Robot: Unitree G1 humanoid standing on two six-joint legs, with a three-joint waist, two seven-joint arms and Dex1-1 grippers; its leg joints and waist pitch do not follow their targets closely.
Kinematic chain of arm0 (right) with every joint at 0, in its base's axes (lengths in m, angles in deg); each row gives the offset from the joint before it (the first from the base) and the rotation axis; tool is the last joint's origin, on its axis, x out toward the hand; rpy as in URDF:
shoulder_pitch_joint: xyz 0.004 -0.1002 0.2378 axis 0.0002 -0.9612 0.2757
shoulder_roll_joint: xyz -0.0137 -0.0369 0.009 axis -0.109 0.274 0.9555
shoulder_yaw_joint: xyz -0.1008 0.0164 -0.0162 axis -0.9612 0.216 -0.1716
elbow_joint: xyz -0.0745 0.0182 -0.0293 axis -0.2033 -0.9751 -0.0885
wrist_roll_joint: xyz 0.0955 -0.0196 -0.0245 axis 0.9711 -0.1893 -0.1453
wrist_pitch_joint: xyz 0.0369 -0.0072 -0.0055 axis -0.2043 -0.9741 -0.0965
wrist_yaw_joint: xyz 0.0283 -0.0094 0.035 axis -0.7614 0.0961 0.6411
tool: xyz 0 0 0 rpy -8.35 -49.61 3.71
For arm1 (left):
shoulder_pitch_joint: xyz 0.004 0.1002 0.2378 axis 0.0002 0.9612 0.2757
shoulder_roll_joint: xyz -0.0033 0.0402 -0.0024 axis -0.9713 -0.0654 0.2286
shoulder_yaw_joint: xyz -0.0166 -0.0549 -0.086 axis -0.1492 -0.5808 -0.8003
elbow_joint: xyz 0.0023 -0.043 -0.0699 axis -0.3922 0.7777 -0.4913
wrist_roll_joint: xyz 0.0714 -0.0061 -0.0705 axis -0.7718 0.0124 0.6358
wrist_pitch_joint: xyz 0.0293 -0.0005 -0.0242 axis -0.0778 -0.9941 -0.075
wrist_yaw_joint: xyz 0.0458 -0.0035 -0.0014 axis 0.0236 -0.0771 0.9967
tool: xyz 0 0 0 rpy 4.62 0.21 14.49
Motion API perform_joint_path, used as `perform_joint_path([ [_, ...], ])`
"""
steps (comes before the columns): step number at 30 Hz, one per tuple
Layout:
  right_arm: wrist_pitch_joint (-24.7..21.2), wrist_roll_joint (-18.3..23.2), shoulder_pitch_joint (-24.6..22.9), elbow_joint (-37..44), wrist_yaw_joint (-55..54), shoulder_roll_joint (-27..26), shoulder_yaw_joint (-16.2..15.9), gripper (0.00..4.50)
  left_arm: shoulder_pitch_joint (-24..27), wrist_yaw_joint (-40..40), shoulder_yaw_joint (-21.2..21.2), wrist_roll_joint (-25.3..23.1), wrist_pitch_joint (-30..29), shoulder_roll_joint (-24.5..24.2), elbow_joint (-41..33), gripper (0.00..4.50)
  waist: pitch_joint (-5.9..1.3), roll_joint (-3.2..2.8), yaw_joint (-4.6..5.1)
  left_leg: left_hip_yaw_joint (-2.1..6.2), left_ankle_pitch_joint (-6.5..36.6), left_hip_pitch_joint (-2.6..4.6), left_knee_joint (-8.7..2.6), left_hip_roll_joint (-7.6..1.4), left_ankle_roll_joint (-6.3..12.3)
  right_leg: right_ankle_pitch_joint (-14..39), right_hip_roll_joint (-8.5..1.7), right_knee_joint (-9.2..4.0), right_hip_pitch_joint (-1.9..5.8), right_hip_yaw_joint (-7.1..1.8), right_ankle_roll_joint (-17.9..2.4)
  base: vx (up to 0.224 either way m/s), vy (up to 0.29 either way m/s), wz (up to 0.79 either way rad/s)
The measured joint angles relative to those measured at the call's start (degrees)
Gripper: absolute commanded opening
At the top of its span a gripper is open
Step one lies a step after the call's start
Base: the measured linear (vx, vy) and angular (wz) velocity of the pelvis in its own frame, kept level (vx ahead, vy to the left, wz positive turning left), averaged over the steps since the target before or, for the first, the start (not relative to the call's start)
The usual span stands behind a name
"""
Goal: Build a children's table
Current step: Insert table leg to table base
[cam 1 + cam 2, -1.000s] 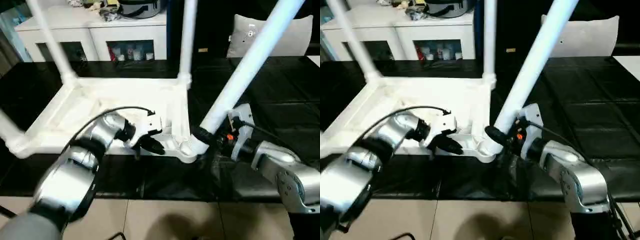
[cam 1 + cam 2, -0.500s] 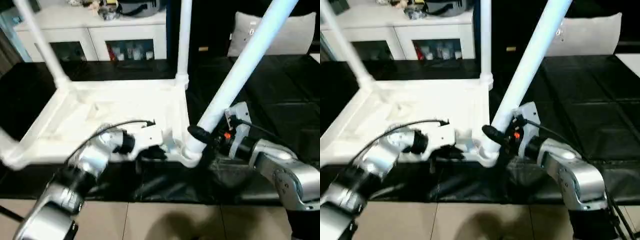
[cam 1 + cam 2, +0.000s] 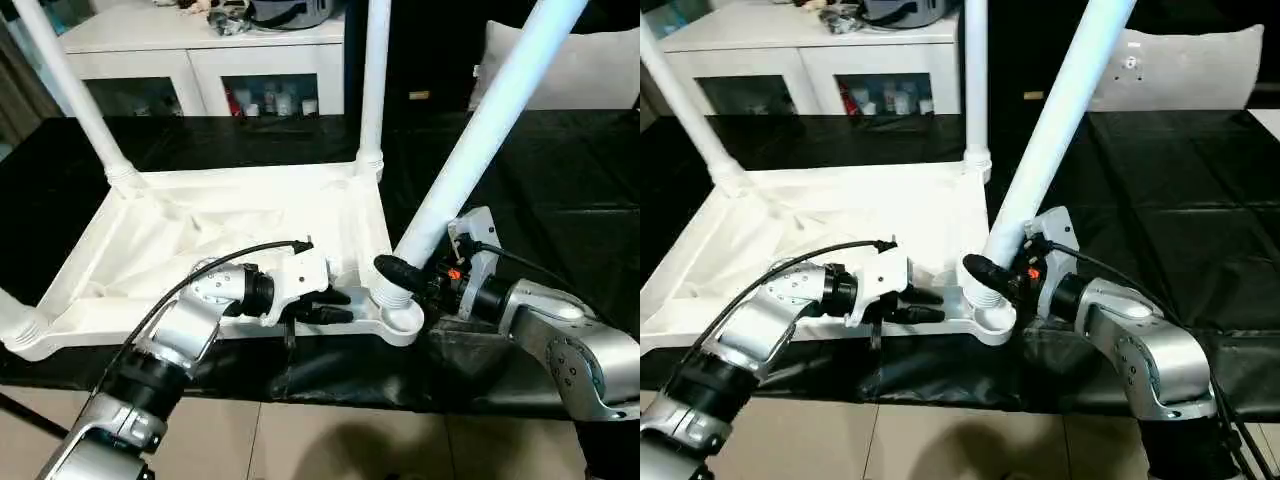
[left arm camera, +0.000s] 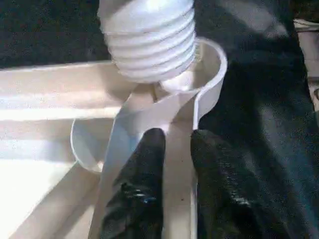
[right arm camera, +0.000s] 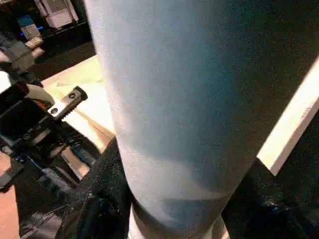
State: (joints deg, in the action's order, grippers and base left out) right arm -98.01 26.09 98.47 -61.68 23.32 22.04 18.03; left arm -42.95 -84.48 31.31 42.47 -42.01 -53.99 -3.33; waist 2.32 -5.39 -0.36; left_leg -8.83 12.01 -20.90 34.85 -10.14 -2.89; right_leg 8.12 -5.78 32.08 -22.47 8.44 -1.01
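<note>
Children's table (image 3: 230, 225), small, white, moulded plastic, lies upside down on the black-covered work surface (image 3: 560, 180), ribbed underside up, with round tapered legs rising from its corners. The fourth white leg (image 3: 480, 130) leans steeply, its threaded end at the near corner socket (image 4: 209, 59). The right gripper (image 3: 400, 272) reaches in low from the right, black fingers clamped around that leg's base. The left gripper (image 3: 335, 305) lies level along the near rim, fingers (image 4: 144, 164) slightly parted, straddling a thin rib beside the socket.
</note>
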Motion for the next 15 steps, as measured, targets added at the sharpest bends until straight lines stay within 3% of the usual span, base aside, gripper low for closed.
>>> perform_joint_path([
  [15,0.0,-0.1,0.0,0.0,0.4,0.1,-0.1,1.91,-1.8,-5.3,0.3,3.0,1.5,1.5,10.1,1.0,0.01,0.03,0.0,-0.01,0.0,-0.07,0.0,0.01,0.0,0.0,0.0,0.0,-0.07,-0.03,0.0,0.0,0.0,0.0],
])
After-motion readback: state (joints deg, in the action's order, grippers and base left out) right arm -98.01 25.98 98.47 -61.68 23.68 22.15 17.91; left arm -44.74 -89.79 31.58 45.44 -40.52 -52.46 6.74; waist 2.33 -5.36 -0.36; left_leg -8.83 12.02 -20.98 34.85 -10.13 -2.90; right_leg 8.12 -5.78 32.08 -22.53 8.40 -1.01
